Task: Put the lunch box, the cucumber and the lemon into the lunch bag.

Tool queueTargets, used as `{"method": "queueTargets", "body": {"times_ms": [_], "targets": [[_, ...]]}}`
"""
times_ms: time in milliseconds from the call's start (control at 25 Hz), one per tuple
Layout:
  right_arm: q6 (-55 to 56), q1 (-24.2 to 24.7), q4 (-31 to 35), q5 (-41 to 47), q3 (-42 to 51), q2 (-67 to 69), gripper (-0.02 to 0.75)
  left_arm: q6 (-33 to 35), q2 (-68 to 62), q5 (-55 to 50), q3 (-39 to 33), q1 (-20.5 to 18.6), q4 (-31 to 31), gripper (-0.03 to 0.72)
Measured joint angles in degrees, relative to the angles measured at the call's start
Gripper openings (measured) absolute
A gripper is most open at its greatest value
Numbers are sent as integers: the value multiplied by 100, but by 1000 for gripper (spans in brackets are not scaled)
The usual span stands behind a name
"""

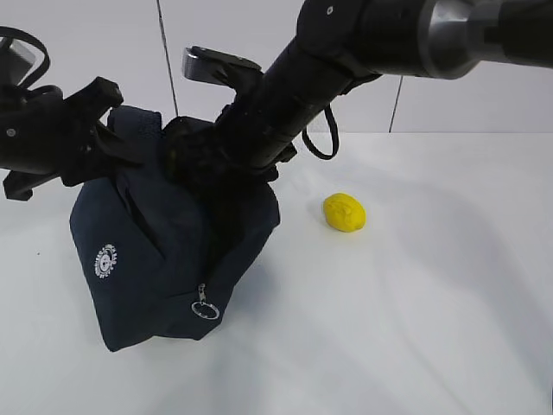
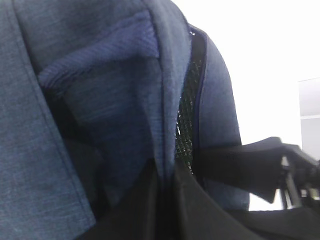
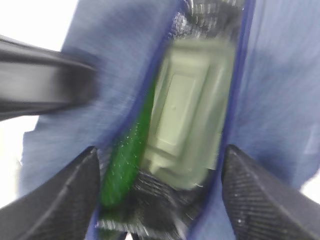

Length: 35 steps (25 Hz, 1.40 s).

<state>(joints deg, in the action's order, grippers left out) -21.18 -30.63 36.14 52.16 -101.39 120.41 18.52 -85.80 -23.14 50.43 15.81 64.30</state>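
The navy lunch bag [image 1: 164,259] stands at the left of the table with its top open. My left gripper [image 1: 130,143] is shut on the bag's rim fabric [image 2: 165,150], pinching a seam. My right gripper [image 3: 161,150] hangs open just over the bag's mouth, its fingers [image 3: 60,195] spread wide and holding nothing. Below it inside the bag lie the lunch box [image 3: 190,115], sage-green lid up, and the dark green cucumber [image 3: 125,155] along its left side. The yellow lemon [image 1: 344,213] rests on the table to the right of the bag. From outside, the bag hides the box and cucumber.
A black cable loop hangs beside the right arm, and a strap [image 2: 240,165] crosses the left wrist view. The zipper's metal ring pull [image 1: 205,307] dangles at the bag's front corner. White tabletop [image 1: 415,328] stretches to the right and front.
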Motion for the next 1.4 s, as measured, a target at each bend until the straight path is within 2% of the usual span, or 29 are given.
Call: {"method": "queueTargets", "body": {"times_ms": [280, 440, 560, 760, 1080, 1280, 1400], "targets": [[113, 0, -507, 873, -1007, 33, 587, 0, 0, 0, 0, 0, 0, 7], [570, 0, -1417, 1575, -1786, 33, 586, 0, 0, 0, 0, 0, 0, 7], [954, 66, -2061, 1787, -1951, 21, 586, 0, 0, 0, 0, 0, 0, 7], [1246, 428, -2721, 1888, -1940, 21, 585, 0, 0, 0, 0, 0, 0, 7], [1259, 1221, -2835, 1853, -1352, 21, 584, 0, 0, 0, 0, 0, 0, 7], [1010, 1287, -3112, 1520, -637, 69, 582, 0, 0, 0, 0, 0, 0, 7], [899, 1287, -3168, 1351, -507, 265, 583, 0, 0, 0, 0, 0, 0, 7]]}}
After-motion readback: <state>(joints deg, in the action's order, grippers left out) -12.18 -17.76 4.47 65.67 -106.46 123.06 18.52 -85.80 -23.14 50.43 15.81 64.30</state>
